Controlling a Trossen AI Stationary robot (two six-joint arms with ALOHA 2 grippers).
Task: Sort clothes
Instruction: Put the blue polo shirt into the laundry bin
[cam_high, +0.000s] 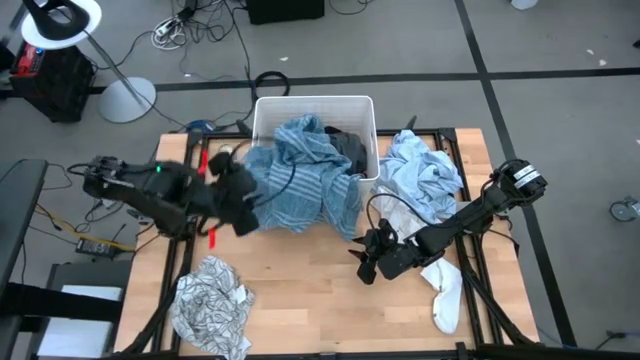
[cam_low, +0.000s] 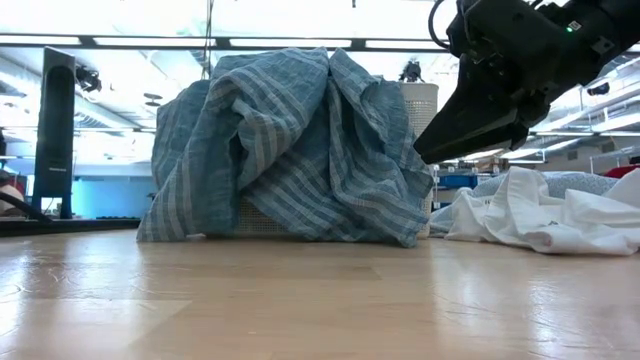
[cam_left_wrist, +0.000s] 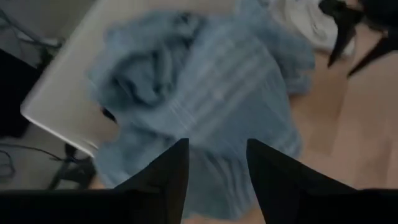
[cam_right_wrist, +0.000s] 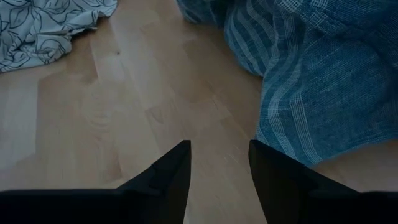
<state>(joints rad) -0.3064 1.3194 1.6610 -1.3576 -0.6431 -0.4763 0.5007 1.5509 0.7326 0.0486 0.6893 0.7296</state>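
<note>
Spilling over the front wall of the white plastic tub (cam_high: 362, 104), a teal striped shirt (cam_high: 300, 180) drapes in soft folds onto the wooden table (cam_high: 300, 300); something dark, perhaps shorts, lies inside behind it. A light-blue shirt (cam_high: 425, 170) is crumpled beside the tub, and a white-grey patterned top (cam_high: 210, 300) sits near the front edge. The left gripper (cam_high: 240, 205) hovers spread over the striped cloth; the right gripper (cam_high: 365, 262) is parted above bare wood, holding nothing.

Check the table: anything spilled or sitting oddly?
Yes. The blue striped shirt is half out of the white tub, draped over its front wall onto the table. Otherwise just loose piles: patterned top, light-blue shirt, white sock.
</note>
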